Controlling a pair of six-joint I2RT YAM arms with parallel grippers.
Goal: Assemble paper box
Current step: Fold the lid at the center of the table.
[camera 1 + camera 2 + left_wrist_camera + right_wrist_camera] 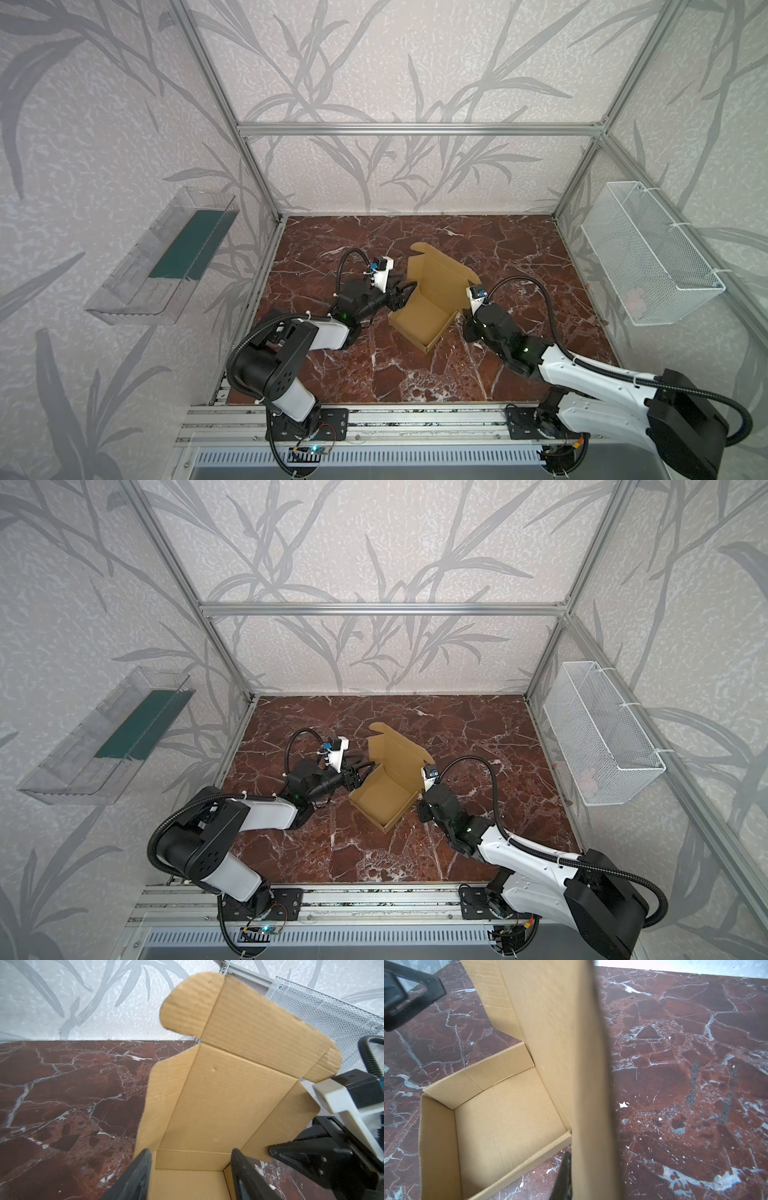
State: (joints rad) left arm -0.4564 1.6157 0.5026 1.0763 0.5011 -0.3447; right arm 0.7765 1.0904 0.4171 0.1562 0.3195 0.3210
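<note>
We see the box point(419, 320) near the middle of the marble surface point(415, 374), its tray folded up with four walls standing and its lid point(438, 274) raised at the far side. The box shows the same way in both top views point(386, 800).

The left pincer point(402, 296) is at the tray's left wall with its jaws apart. In the left wrist view its fingers point(141, 1169) frame the tray's inside and hold nothing.

The right pincer point(572, 1169) is closed on the lid's right side flap point(591, 1084). One dark finger point(563, 1176) lies against the flap and the other is hidden behind it.

A wire basket point(652, 257) hangs on the right wall and a clear tray point(137, 286) on the left wall, both well apart from the box.
</note>
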